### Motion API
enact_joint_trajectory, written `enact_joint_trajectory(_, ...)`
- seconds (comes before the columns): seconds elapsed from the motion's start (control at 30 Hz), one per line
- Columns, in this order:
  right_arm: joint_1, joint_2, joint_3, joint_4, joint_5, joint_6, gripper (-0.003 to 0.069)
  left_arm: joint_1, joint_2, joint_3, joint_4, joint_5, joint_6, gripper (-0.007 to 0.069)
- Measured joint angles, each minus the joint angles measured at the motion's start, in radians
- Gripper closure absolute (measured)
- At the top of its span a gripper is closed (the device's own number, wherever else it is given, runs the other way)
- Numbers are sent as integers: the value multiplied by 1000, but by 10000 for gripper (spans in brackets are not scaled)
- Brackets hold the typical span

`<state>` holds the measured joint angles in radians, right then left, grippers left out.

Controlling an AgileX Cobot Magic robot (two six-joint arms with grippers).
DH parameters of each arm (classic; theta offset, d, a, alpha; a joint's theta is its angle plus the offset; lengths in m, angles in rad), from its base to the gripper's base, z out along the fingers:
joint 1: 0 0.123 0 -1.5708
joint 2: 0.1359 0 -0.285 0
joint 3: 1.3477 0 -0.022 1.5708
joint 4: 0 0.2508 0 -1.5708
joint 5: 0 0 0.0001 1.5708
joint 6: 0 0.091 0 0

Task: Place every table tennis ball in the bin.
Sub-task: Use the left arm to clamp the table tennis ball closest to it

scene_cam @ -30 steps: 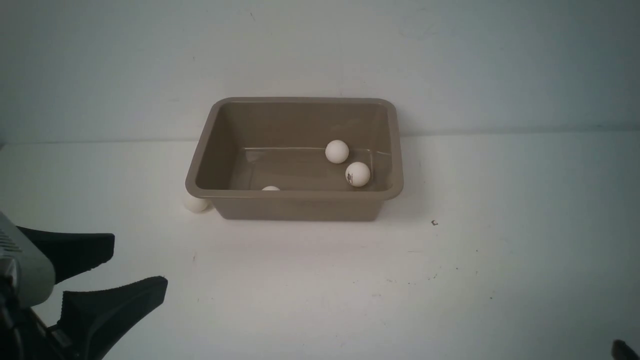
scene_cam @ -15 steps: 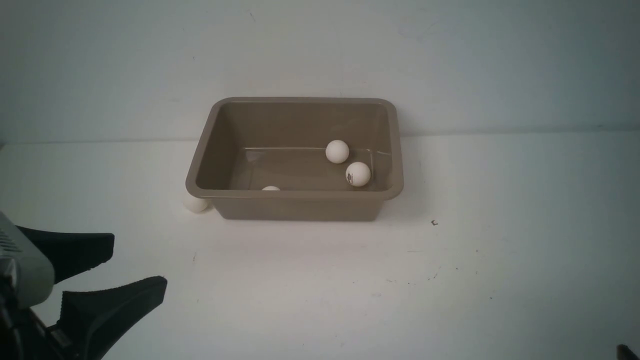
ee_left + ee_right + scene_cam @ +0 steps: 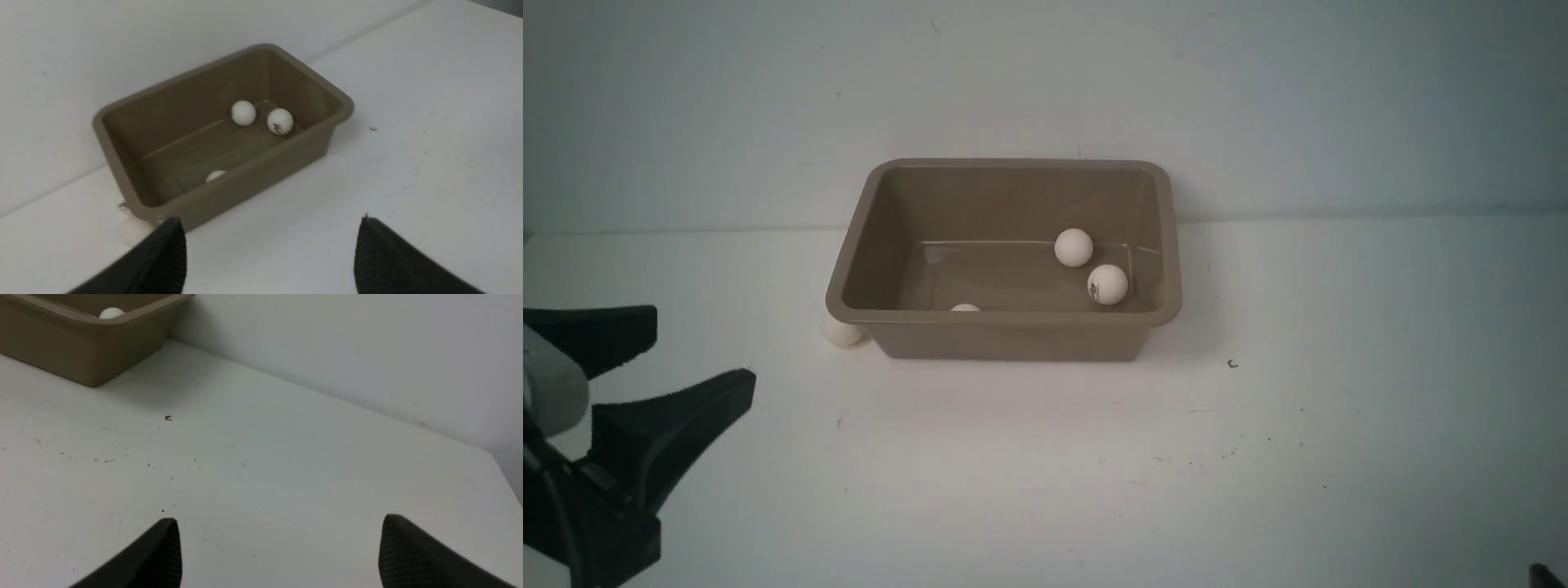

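My left end effector [image 3: 703, 349] & right end effector [image 3: 280, 520] are wide open, empty; 3 balls in the bin [image 3: 1005, 317], so approach the stray table tennis ball [image 3: 841, 332] just beside its near-left corner from outside, jaws clear of the rim

Taupe bin [image 3: 1005, 336], white balls [image 3: 1074, 247], one with dark print, white dark-speckled table [image 3: 1258, 457], black ribbed jaws.

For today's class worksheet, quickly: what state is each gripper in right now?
The black left gripper is open, jaws apart, holding nothing.
The black right gripper is open, jaws apart, holding nothing.
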<state>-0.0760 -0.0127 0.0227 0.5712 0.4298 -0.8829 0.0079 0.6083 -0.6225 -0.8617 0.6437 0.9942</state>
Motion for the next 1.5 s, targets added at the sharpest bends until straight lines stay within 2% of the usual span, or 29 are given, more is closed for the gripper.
enact_joint_trajectory(0.17,0,0,0,0,1,0,69,0,76,0,2,-76,16,125)
enact_joint_trajectory(0.33,0,0,0,0,3,0,69,0,257,0,90,-137,109,125)
enact_joint_trajectory(0.47,0,0,0,0,3,-1,69,0,370,0,95,-175,172,125)
enact_joint_trajectory(0.6,0,0,0,0,3,-1,69,0,462,0,115,-254,338,125)
enact_joint_trajectory(0.73,0,0,0,0,3,0,69,0,554,0,110,-388,566,125)
enact_joint_trajectory(0.87,0,0,0,0,3,0,69,0,668,0,19,-516,728,125)
enact_joint_trajectory(0.93,0,0,0,0,3,0,69,0,716,0,-29,-564,764,125)
enact_joint_trajectory(1.1,0,0,0,0,3,-1,69,0,856,-26,-86,-638,792,125)
enact_joint_trajectory(1.43,0,0,0,0,3,-1,69,0,1006,-145,-107,-593,797,125)
enact_joint_trajectory(1.5,0,0,0,0,3,0,69,0,1016,-183,-155,-571,784,125)
